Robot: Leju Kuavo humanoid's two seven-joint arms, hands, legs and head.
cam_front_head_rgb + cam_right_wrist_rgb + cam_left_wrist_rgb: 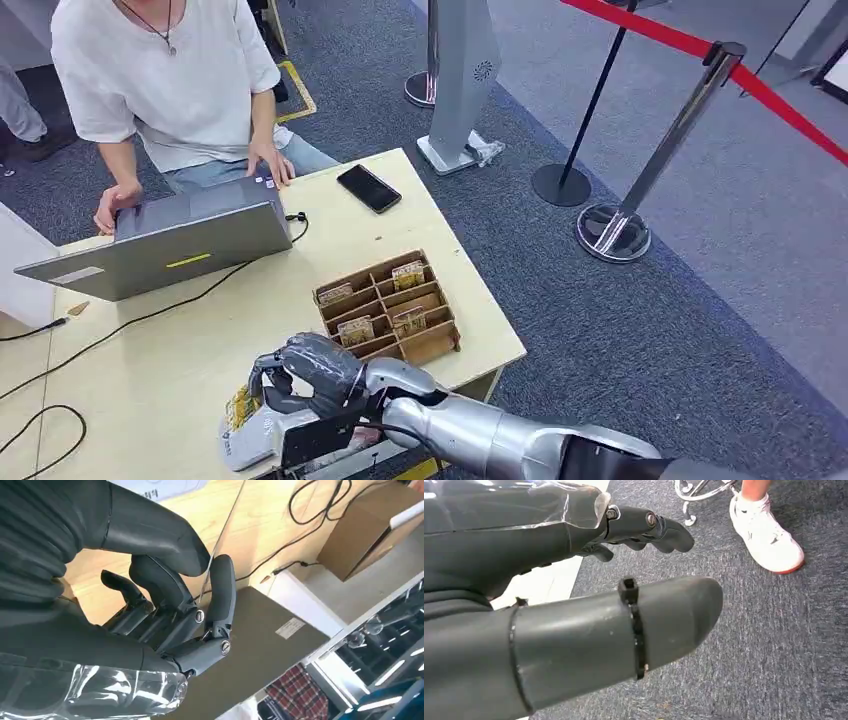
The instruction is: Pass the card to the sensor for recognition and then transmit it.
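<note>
The right robot hand (305,375) hangs low over the near edge of the surface (180,370), its fingers curled in and pinching a card (240,408) — in the right wrist view the card (220,540) shows edge-on as a thin pale line caught between the thick thumb and a dark finger. Just beneath the hand sits a pale grey box, the sensor (250,440) as I take it, and the card's yellow printed face lies right at its top, whether touching or only just above I cannot tell.

So the step in hand looks to be the reading itself: card presented, waiting to be recognised. The next move, I'd judge, calls for lifting the card off without loosening the pinch, then carrying it across to hand over — likely toward the person (170,70) at the laptop (160,240).

The cardboard tray (390,310) of further cards stands just beyond the hand, a phone (369,188) farther back.

The left robot hand (644,527) hangs beside the surface over grey carpet, fingers loosely curled, nothing in them.
</note>
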